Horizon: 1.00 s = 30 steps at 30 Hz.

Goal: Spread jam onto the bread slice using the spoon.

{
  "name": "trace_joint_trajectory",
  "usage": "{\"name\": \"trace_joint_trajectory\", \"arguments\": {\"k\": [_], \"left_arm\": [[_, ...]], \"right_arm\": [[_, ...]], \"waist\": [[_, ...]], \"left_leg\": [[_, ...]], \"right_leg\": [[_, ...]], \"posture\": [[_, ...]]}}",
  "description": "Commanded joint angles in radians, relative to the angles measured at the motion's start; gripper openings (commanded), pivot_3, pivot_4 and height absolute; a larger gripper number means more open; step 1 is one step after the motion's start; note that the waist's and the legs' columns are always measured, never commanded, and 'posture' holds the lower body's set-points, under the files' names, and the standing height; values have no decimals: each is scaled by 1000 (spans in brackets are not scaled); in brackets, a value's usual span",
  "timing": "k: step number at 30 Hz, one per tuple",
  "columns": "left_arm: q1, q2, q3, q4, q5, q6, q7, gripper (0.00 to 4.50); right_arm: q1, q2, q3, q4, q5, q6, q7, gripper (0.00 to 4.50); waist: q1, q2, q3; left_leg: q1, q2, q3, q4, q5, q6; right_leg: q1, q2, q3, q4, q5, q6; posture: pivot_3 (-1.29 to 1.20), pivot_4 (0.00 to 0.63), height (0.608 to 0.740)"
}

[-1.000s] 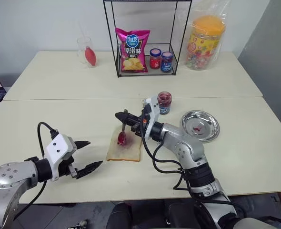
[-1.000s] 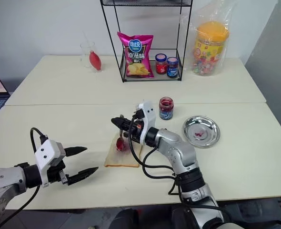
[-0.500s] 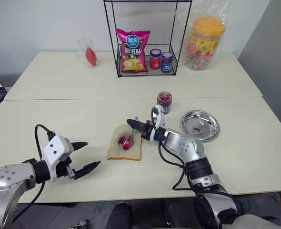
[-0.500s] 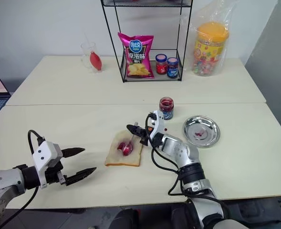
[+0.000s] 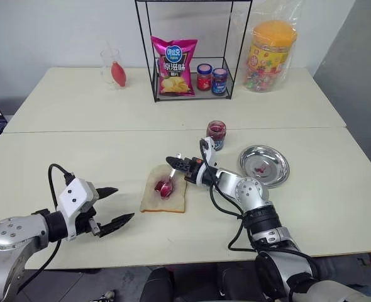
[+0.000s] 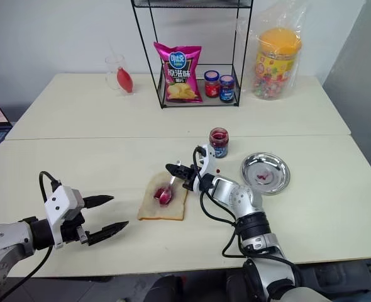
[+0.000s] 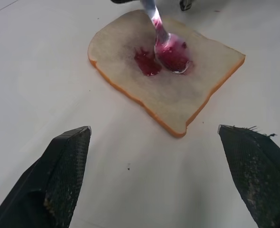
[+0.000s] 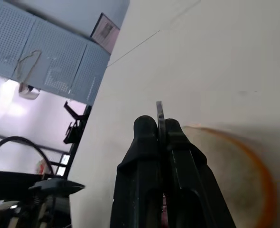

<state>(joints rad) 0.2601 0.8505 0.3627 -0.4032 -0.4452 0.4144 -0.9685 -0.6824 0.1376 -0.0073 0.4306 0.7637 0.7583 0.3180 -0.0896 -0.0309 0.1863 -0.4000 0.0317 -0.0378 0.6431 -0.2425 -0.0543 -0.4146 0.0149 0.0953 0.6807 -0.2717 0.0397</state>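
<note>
The bread slice (image 5: 165,198) lies flat on the near table with a smear of jam (image 7: 147,64) at its centre. The spoon (image 7: 171,50) rests its jam-coated bowl on that smear, handle slanting up toward the far side. My right gripper (image 5: 173,162) is shut on the spoon's handle (image 8: 159,107), hovering just past the bread's far edge. The open jam jar (image 5: 216,134) stands behind the right wrist. My left gripper (image 5: 124,202) is open and holds nothing, low over the table, left of the bread and apart from it.
A round metal plate (image 5: 264,166) with a red spot sits right of the right arm. On the far table stand a wire rack (image 5: 193,50) with a chips bag and two lidded jars, a candy tub (image 5: 271,56) and a glass (image 5: 113,67).
My right gripper has come down with the spoon and rolled, bringing the spoon's bowl from above the bread onto its centre. The left gripper has stayed put.
</note>
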Motion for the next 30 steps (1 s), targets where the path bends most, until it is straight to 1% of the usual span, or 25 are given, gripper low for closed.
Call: {"name": "trace_joint_trajectory", "arguments": {"k": [1, 5, 9, 15, 18, 21, 24, 27, 30], "left_arm": [[-10, 11, 21, -40, -10, 7, 9, 4500], [-16, 13, 19, -48, -12, 19, 11, 4500], [-20, 18, 22, -55, -17, 31, 9, 4500], [-34, 21, 17, -55, -15, 38, 12, 4500], [-40, 20, 14, -54, -12, 37, 14, 4500], [-42, 20, 13, -55, -15, 39, 15, 4500], [-48, 22, 12, -54, -20, 43, 13, 4500], [-58, 25, 7, -50, -22, 48, 11, 4500], [-65, 26, 4, -47, -22, 50, 9, 4500]], "right_arm": [[-107, 169, -8, 73, -26, -91, -7, 1], [-129, 173, -12, 120, -14, -127, -10, 1], [-154, 184, -25, 130, 24, -115, -22, 1], [-191, 177, -43, 191, 6, -208, -37, 1], [-192, 157, -44, 139, 33, -183, -40, 1], [-170, 138, -23, 25, 97, -56, -30, 1], [-156, 145, -5, -16, 113, -4, -31, 1], [-154, 181, 33, 2, 65, -59, -30, 1], [-158, 189, 62, 25, 30, -103, -16, 1]], "waist": [[0, 0, 0], [0, 0, 0], [0, -1, 0], [1, 0, 0], [1, 0, 0], [1, 0, 0], [1, 0, 0], [0, 0, 0], [0, 0, 0]], "left_leg": [[0, 0, 0, 0, 0, 0], [2, 0, 0, 1, 0, 0], [3, 0, -1, 2, 0, 0], [2, 0, -1, 2, 0, 0], [2, 0, -1, 2, 0, 0], [1, 0, -1, 1, 0, 0], [-1, 0, -1, 0, 0, 0], [-1, 0, -1, -1, 0, 0], [-1, 0, 0, -1, 0, 0]], "right_leg": [[0, 0, 0, 0, 0, 0], [2, 0, 0, 0, 1, 1], [3, 0, 0, 0, 2, 1], [3, 0, 0, 0, 2, 1], [3, 0, 0, -1, 2, 1], [1, 0, 0, -1, 1, 1], [0, 0, 0, 0, 1, 1], [-1, 0, 0, 0, 1, 0], [-2, 0, 0, -1, 1, 0]], "posture": [[0, 150, 740], [0, 150, 740], [0, 150, 740], [0, 150, 740], [0, 150, 740], [0, 150, 740], [0, 150, 740], [0, 150, 740], [0, 150, 740]]}}
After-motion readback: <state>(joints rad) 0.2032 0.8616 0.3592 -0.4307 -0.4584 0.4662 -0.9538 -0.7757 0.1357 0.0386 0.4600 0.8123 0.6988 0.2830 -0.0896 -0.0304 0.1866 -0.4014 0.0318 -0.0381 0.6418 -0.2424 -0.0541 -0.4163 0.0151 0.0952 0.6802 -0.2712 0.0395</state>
